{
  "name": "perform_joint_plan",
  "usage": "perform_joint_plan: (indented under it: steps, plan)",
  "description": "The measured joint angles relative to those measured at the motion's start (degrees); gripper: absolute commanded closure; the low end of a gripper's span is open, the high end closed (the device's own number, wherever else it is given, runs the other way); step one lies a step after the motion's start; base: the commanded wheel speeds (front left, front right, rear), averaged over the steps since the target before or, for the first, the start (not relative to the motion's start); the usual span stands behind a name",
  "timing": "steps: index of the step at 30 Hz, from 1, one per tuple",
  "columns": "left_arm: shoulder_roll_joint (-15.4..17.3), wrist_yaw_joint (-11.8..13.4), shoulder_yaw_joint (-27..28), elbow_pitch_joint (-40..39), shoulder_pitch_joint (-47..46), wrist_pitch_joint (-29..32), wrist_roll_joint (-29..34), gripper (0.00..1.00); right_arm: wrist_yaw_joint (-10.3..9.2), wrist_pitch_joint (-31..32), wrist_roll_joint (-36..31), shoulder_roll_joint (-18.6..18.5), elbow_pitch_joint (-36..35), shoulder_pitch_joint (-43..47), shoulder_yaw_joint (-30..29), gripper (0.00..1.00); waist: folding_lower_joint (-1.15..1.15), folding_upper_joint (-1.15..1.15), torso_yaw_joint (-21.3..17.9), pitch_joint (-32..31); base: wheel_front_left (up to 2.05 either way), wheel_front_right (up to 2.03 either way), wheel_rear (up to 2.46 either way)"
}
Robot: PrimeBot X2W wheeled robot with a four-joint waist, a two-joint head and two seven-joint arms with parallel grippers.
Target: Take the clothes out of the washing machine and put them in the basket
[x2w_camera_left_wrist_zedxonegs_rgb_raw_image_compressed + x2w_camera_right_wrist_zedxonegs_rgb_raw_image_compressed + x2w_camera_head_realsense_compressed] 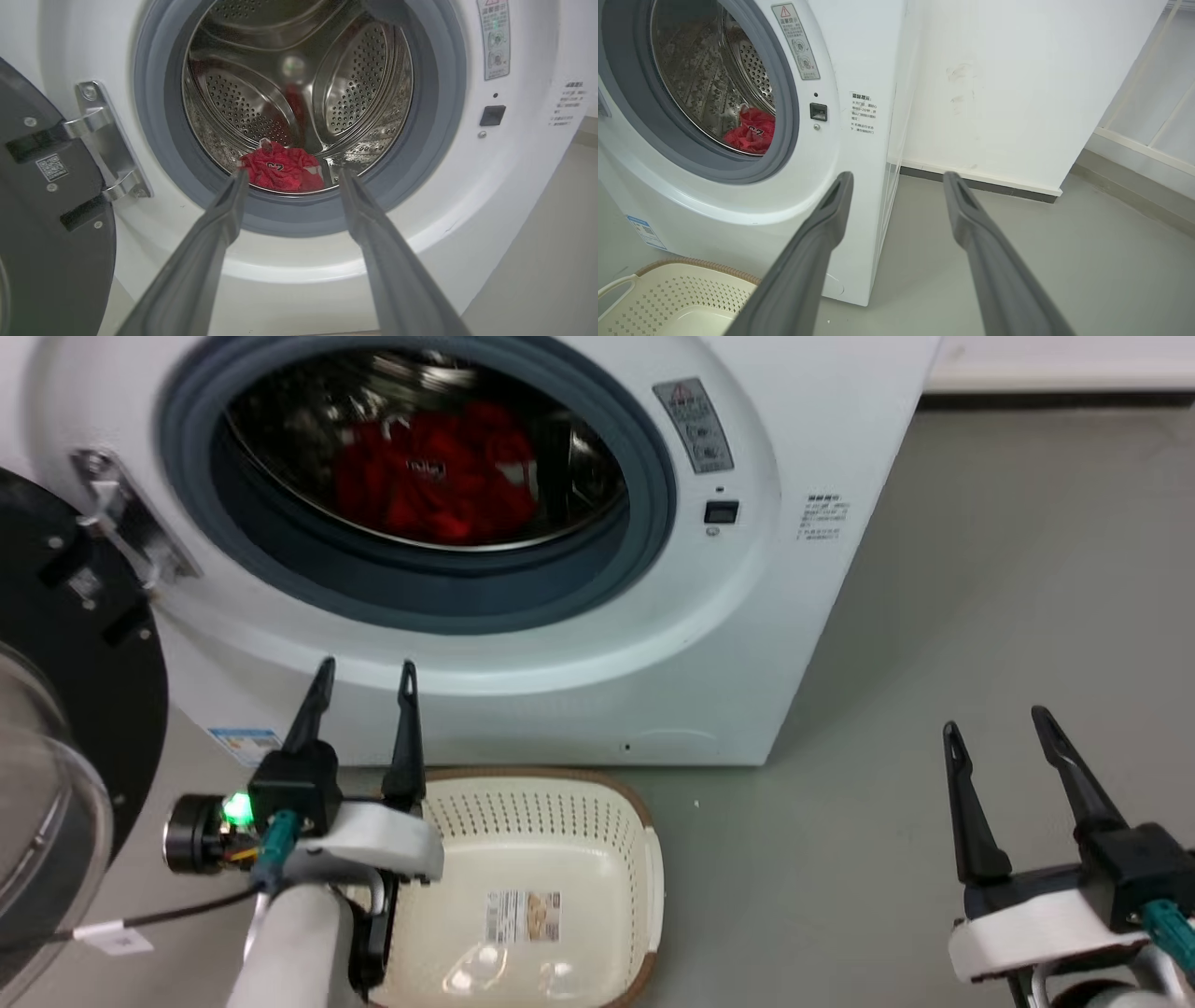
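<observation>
Your left hand [366, 668] faces the washing machine [766, 635], spread wide and empty; your right hand [995, 721] is wide too. The clothes [434, 476] lie inside it, the basket [653, 868] on the floor [934, 569] in front

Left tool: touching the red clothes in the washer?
Apart. Head view: the left tool is open, its tips outside the washing machine, low against its front; the clothes lie deep inside it.
</observation>
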Motion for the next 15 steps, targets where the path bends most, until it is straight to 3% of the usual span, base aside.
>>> perform_joint_plan:
  steps: [15]
  plan:
    - [3.50, -1.29, 4.20, 7.75, -18.40, 0.01, -1.34, 0.00, 0.00, -1.35, 0.10, -0.01, -1.81, -7.47, 2.30, 0.00, 0.01, 0.00, -3.73, 17.41, 0.00, 0.00, 0.00]
